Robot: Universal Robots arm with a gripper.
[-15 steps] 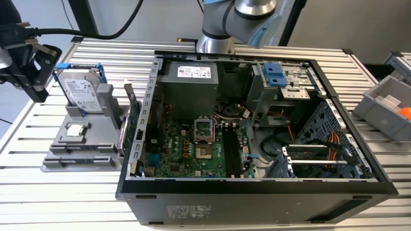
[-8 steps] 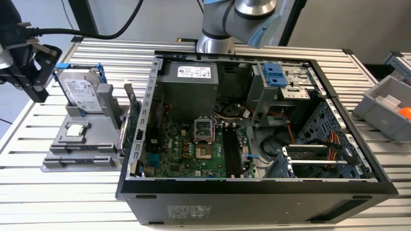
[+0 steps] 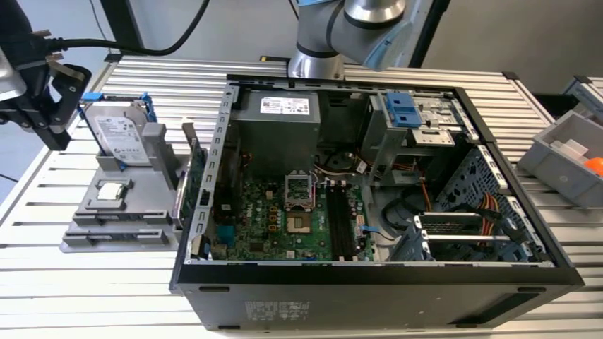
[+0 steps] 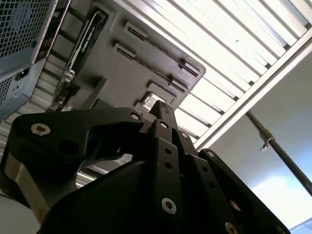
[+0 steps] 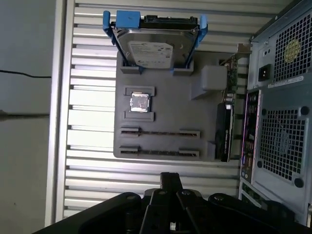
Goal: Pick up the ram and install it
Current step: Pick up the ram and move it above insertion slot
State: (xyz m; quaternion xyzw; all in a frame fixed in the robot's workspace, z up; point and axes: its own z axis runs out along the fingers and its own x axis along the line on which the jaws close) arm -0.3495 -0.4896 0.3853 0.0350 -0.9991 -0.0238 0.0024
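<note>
In the exterior view the gripper (image 3: 52, 134) is cut off by that view's left edge, the robot arm (image 3: 349, 28) by its top edge and a grey bin (image 3: 570, 159) by its right edge. The green expansion card (image 3: 195, 178) stands upright just beside the computer case (image 3: 377, 272), its green face seen at a slant, and the motherboard's memory slots (image 3: 339, 219) are too dark and small to tell whether the ram sits in them. In the second wrist view the gripper's own body hides part of the processor chip (image 4: 150, 100) on the grey fixture tray (image 4: 146, 58).

One open computer case (image 3: 377, 296), one hard drive (image 5: 151, 48), one processor chip (image 5: 140, 102), one expansion card (image 5: 223, 131), one grey holder tray (image 5: 165, 117) with two long slots (image 5: 160, 132).
</note>
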